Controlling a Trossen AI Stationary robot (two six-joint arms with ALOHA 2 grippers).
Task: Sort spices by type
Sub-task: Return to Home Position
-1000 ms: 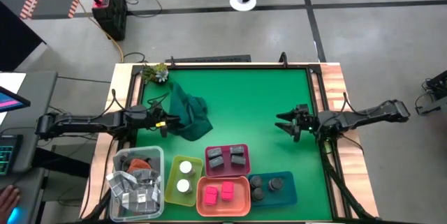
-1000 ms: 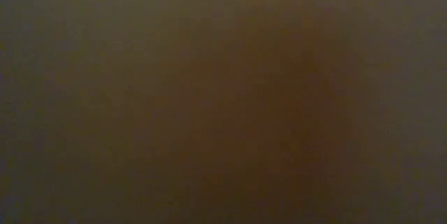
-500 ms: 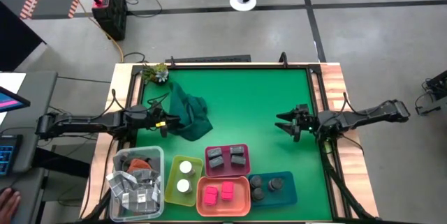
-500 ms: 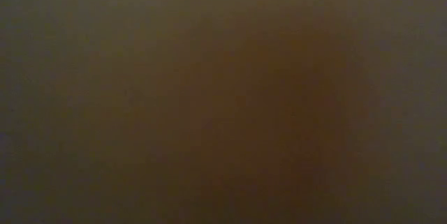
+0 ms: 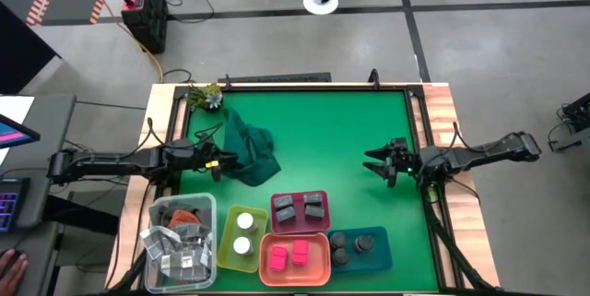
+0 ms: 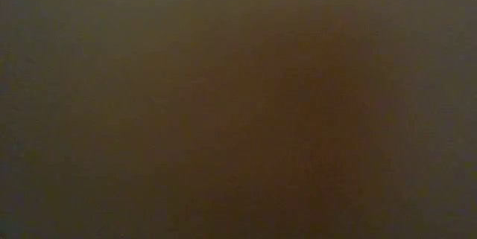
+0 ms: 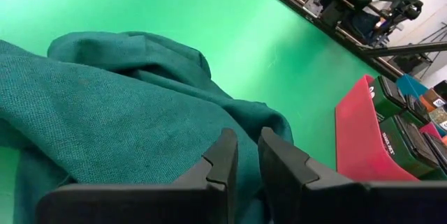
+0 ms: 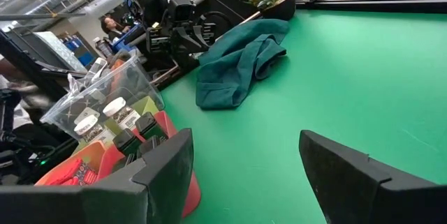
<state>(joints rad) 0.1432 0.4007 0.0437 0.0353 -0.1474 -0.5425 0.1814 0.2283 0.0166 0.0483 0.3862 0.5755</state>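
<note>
- Four kinds of spice sit sorted, each in its own tray, in a cluster in front of the cloth point(image 5: 249, 148) and a little to its right. The white-lidded jars point(image 5: 246, 223) are in the yellow tray point(image 5: 228, 241) and the grey boxes point(image 5: 285, 209) in the pink tray point(image 5: 300, 196). The pink blocks point(image 5: 277, 258) are in the orange tray point(image 5: 318, 261) and the dark jars point(image 5: 362, 242) in the blue tray point(image 5: 380, 250). I see none loose on the mat point(image 5: 323, 121).
- At the cloth's left edge is the left gripper point(image 5: 219, 162), low over the folds; whether it touches them I cannot tell. Its fingers point(image 7: 225, 155) are drawn to a narrow slit, with nothing visibly pinched between them.
- The cloth's bulk lies straight ahead of those fingers and runs off to the right. Going home, I'd judge, means drawing back leftward, directly away from the cloth.
- The worry is a fold catching on a fingertip and dragging along, so a small lift first looks wise.
- Room on that side is fair. A clear bin point(image 5: 182, 197) stands in front of the cloth's left corner, and a plant point(image 5: 206, 97) sits just behind the cloth, so straight back between them is the open lane.
- Well to the right of the cloth, with bare mat between, waits the right gripper point(image 5: 376, 162), spread wide and holding nothing.
- From table height I can make out nothing but darkness.
</note>
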